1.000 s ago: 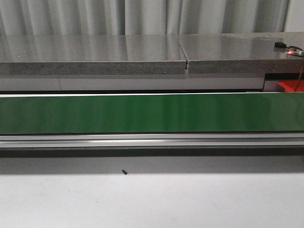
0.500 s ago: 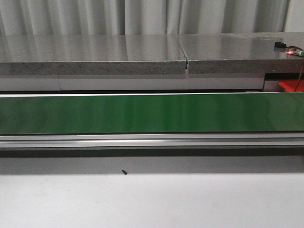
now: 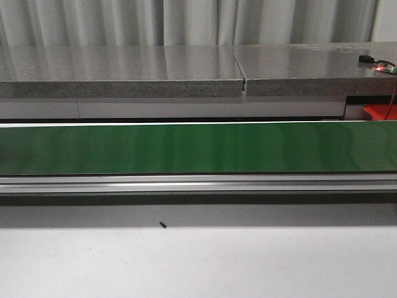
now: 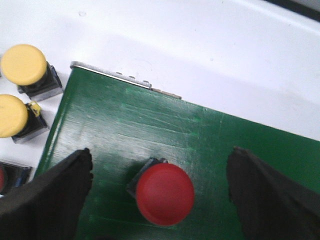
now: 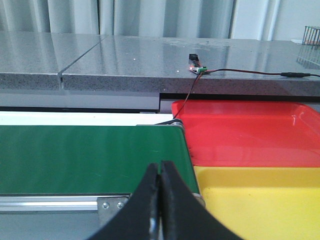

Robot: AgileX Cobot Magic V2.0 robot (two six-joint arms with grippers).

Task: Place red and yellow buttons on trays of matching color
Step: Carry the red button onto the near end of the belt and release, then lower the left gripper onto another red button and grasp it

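A red button (image 4: 165, 194) with a smooth, round, domed cap on a dark square base sits on the green conveyor belt (image 4: 150, 130), near the belt's end. It lies between the two black foam-like fingers (image 4: 55, 195) of the left gripper (image 4: 160, 200), which is spread wide and touches nothing — the button stands in the gap, apart from both pads. The belt surface here is matte green with pale scuff lines, edged by a thin metal strip.

Just off the belt's end, on the white table (image 4: 200, 45), stand two yellow buttons (image 4: 23, 64) of the same shape, one beside the other; a third button, red, barely shows at the picture's edge.

In the right wrist view, the right gripper (image 5: 160, 200) has its dark fingers pressed together with nothing between them. Beyond it, past the belt's other end, lie a glossy red plastic tray (image 5: 240, 132) and a yellow tray (image 5: 260, 200), side by side and touching. Behind them runs a speckled grey stone-like counter (image 5: 125, 55) with a small circuit board and wire on it.

The front view shows only the long green belt, aluminium rail and counter — unchanged from a second ago.
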